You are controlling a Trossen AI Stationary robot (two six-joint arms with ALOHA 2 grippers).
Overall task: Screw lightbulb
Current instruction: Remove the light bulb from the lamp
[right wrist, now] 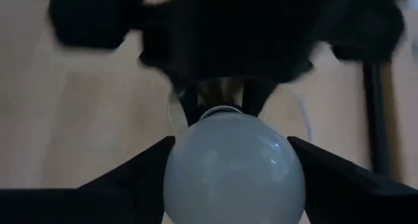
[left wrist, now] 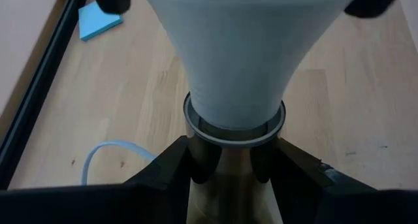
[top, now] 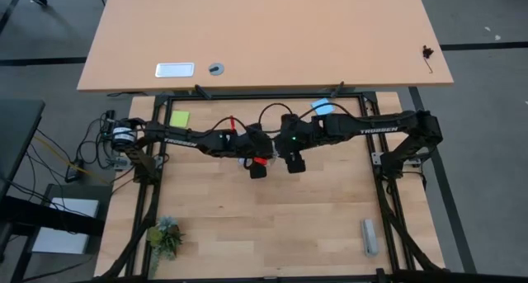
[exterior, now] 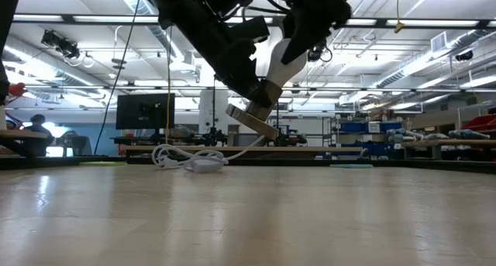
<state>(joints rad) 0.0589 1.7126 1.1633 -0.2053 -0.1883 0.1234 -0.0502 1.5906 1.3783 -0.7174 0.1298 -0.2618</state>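
Both arms meet mid-worktop, raised above the surface. The lightbulb [right wrist: 234, 168] sits between the two grippers, its long axis running tilted from one wrist to the other: rounded white end toward the right gripper [right wrist: 234, 185], narrow neck toward the left gripper [left wrist: 233, 162]. Left jaws are closed narrow around the socket [left wrist: 233, 129] just below its ring, holding it with the bulb's neck already seated in it. Right jaws flank the bulb's globe on both sides; from these views I can't tell whether they press it or stand just off it. Low view shows the white bulb [exterior: 280, 55] slanting down into the socket base [exterior: 253, 120], held clear of the worktop [exterior: 248, 219]. The coming twist turns on this: bulb and socket share one axis, the right arm has the globe end, the left arm braces the base. A white cable [exterior: 190, 159] trails down to the wood behind. Worktop is pale plank wood inside a black frame; a green plant sprig [top: 165, 236] and grey block [top: 369, 236] lie well apart from the action, a blue note just behind the right arm. Behind is a lab hall with benches, a monitor and strip lights.
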